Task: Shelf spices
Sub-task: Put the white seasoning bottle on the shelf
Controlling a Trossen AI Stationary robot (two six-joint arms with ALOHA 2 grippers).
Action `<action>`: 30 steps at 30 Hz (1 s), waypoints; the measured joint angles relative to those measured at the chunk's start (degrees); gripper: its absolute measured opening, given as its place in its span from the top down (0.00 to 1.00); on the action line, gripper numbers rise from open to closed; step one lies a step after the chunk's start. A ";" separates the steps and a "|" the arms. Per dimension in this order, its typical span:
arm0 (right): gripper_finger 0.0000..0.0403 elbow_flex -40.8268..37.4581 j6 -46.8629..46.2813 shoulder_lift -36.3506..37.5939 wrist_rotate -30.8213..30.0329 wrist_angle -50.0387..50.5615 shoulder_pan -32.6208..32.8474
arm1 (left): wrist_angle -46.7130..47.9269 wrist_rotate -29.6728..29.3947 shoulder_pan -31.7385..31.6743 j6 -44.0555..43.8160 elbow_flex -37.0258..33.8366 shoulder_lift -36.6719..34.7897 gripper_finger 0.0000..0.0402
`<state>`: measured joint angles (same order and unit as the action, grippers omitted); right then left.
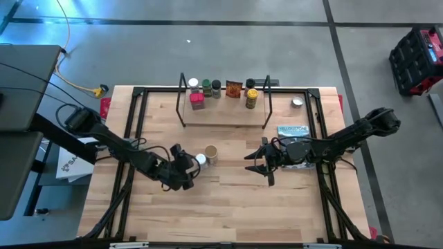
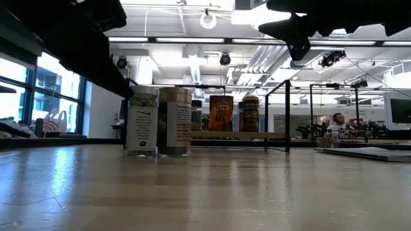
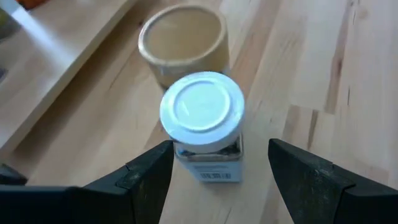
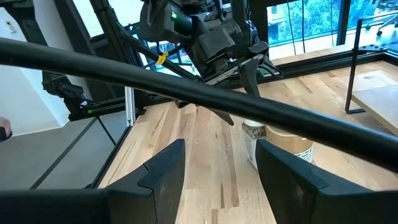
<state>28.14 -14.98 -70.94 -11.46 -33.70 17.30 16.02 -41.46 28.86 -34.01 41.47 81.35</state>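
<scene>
A white-lidded spice jar (image 1: 201, 160) stands upright on the tabletop, close beside a tan jar (image 1: 211, 153). In the left wrist view the white-lidded jar (image 3: 202, 112) is in front of the tan jar (image 3: 181, 40). My left gripper (image 3: 221, 148) is open, with one finger on each side of the white-lidded jar. My right gripper (image 1: 255, 164) is open over bare table to the right of both jars. The shelf (image 1: 225, 114) at the far edge carries several spices, among them a red box (image 1: 197, 102), a brown packet (image 1: 234, 88) and a yellow jar (image 1: 251, 98).
A small silver tin (image 1: 297, 102) sits right of the shelf. A flat book (image 1: 293, 130) lies under my right arm. Black frame bars (image 1: 131, 131) run along the table's sides. Bare wood stretches toward the near edge. A person (image 2: 338, 119) is far off in the room.
</scene>
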 joint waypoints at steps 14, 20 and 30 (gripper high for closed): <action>0.53 0.00 -0.16 0.00 0.00 0.01 0.00 | -9.06 -1.84 -3.71 -2.63 0.00 0.49 0.36; 0.53 0.00 -0.20 0.00 0.00 0.01 0.00 | -9.42 2.54 -4.91 -2.82 -0.48 0.86 0.36; 0.53 0.00 -0.22 0.00 0.00 0.01 0.00 | -11.07 1.89 -4.65 1.42 -0.46 4.76 0.52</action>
<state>28.14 -15.20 -70.94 -11.46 -33.69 17.30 4.95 -39.57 24.21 -32.59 41.01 86.11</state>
